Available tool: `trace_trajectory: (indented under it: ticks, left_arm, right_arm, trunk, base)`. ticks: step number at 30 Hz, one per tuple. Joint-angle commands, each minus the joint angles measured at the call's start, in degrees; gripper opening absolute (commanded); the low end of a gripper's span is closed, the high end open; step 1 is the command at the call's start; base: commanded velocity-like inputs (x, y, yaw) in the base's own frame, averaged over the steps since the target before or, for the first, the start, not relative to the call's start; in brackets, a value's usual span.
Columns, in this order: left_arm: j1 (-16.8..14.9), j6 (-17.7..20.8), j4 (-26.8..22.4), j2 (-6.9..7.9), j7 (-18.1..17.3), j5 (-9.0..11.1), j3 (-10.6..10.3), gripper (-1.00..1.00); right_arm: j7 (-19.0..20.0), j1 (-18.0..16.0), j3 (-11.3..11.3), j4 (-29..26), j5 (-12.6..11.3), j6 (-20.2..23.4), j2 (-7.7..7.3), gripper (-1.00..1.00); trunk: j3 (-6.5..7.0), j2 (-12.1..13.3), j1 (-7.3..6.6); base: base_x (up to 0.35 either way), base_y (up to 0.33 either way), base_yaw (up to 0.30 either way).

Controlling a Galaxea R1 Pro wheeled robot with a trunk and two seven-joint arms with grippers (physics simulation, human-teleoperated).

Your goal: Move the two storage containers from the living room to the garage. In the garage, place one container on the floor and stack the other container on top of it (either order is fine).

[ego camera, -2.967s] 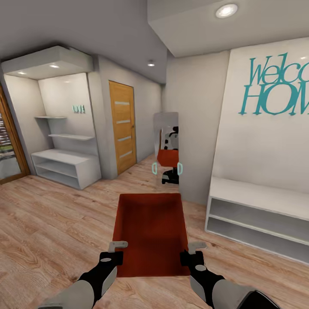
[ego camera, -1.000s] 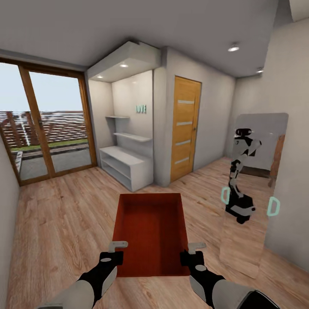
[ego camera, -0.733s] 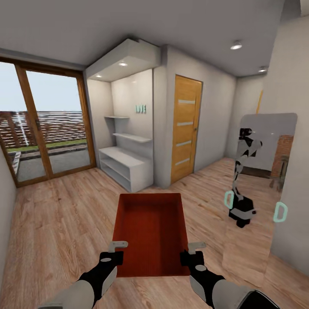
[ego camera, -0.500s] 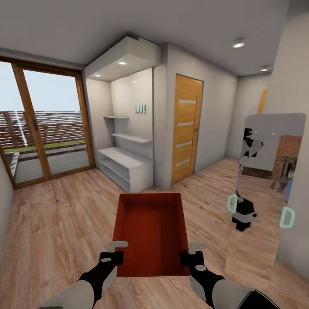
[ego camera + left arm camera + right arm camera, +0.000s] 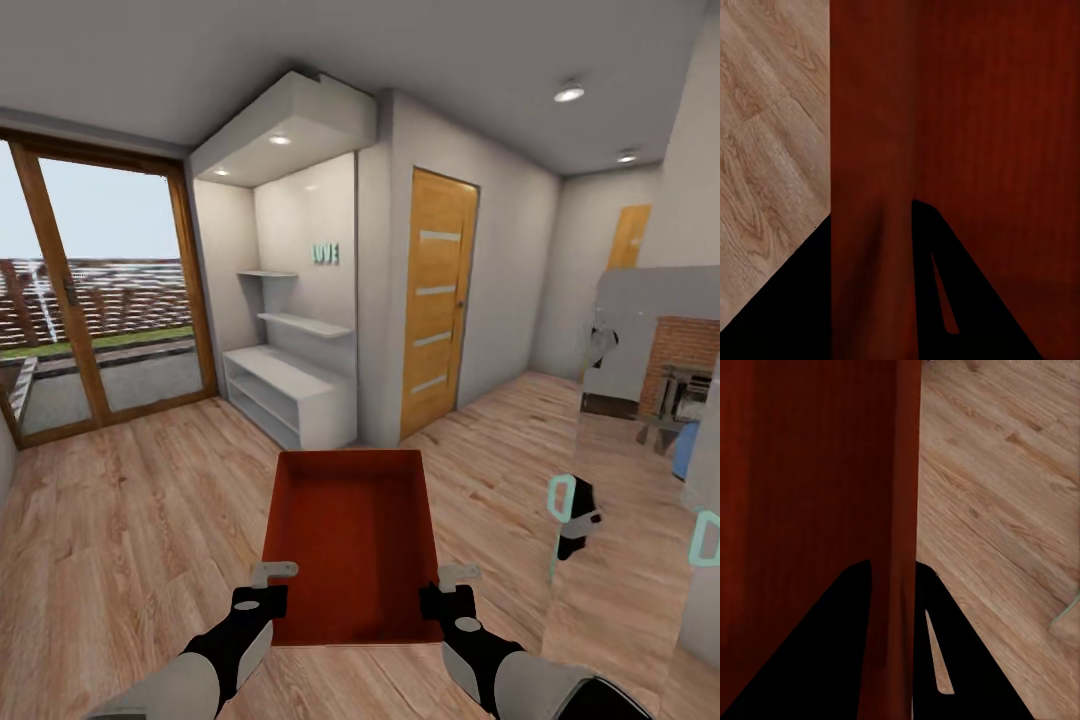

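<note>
One orange-red open-top storage container (image 5: 350, 535) hangs level in front of me above light wood planks, and its inside is bare. My left gripper (image 5: 272, 576) is shut on its near left wall and my right gripper (image 5: 456, 578) is shut on its near right wall. The left wrist view has the dark fingers of the left gripper (image 5: 874, 225) straddling the red wall of the container (image 5: 982, 112). My right gripper (image 5: 891, 570) pinches the wall of the container (image 5: 810, 457) the same way in the right wrist view. The garage and its concrete floor are out of view.
A tall mirror (image 5: 640, 450) leans on the wall close at the right. Ahead stand a white shelf alcove (image 5: 290, 395) and a shut wooden door (image 5: 437, 300). A glass sliding door (image 5: 100, 300) is at the left. A corridor runs back right to another door (image 5: 628, 237).
The camera has swung left: the "Welcome Home" wall left the picture, the glass door came in, and the mirror slid right. The container and both grippers keep the same place in view.
</note>
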Motion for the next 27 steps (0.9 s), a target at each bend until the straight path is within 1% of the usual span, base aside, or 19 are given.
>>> trace_trajectory:
  ticks: [1,24,27]
  left_arm:
    - [-0.07,0.20,-0.95,-0.12,0.19,-1.31,3.20,-1.00]
    - [-0.07,0.22,-0.95,-0.09,0.19,-1.31,3.20,-1.00]
    - [-0.07,0.25,-0.95,-0.08,0.19,-1.31,3.20,-1.00]
  right_arm:
    - [-0.33,-0.03,-0.51,0.23,-1.48,-0.33,0.02,-1.00]
    - [-0.33,-0.03,-0.47,0.23,-1.48,-0.33,0.02,-1.00]
    - [-0.33,-0.03,-0.50,0.23,-1.48,-0.33,0.02,-1.00]
  trunk:
    - [-0.08,-0.05,0.04]
    - [-0.08,-0.05,0.04]
    - [-0.08,-0.05,0.04]
  base:
    - [0.321,0.000,0.000]
    - [0.321,0.000,0.000]
    - [0.321,0.000,-0.072]
